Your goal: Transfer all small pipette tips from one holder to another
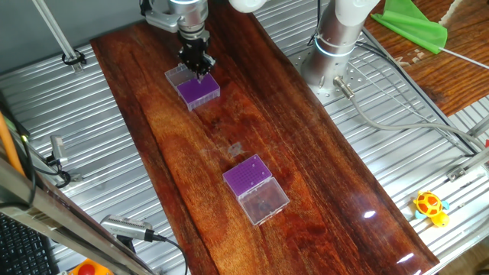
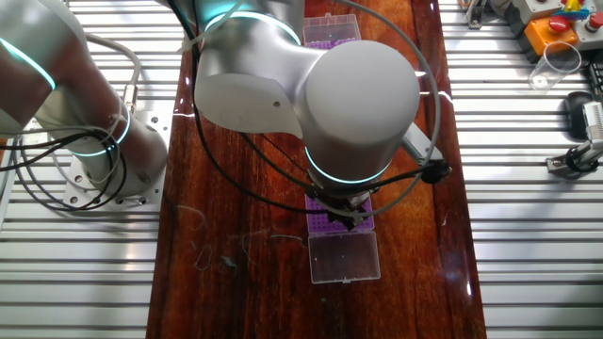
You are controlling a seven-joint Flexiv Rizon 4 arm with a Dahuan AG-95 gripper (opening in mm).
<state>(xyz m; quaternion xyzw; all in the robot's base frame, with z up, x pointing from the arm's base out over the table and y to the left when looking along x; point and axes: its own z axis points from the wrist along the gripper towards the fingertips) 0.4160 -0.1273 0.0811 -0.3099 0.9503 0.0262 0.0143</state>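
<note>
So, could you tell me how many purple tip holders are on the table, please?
2. One holder sits at the far end, directly under the gripper; the other holder lies apart, mid-board, its clear lid open. The arm might hide more.

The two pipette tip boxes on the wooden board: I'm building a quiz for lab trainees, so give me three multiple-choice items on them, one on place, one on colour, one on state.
1. Where is the pincer?
A. Over the far tip box
B. Over the near tip box
C. Beside the toy turtle

2. What colour are the inserts in both boxes?
A. Green
B. Purple
C. Yellow

3. How is the lid of the near tip box?
A. Shut over the insert
B. Missing
C. Open, lying flat beside the insert

Answers:
1 A: the pincer hangs right above the far tip box, away from the toy turtle.
2 B: both inserts show purple.
3 C: its clear lid lies open on the wooden board.
</note>
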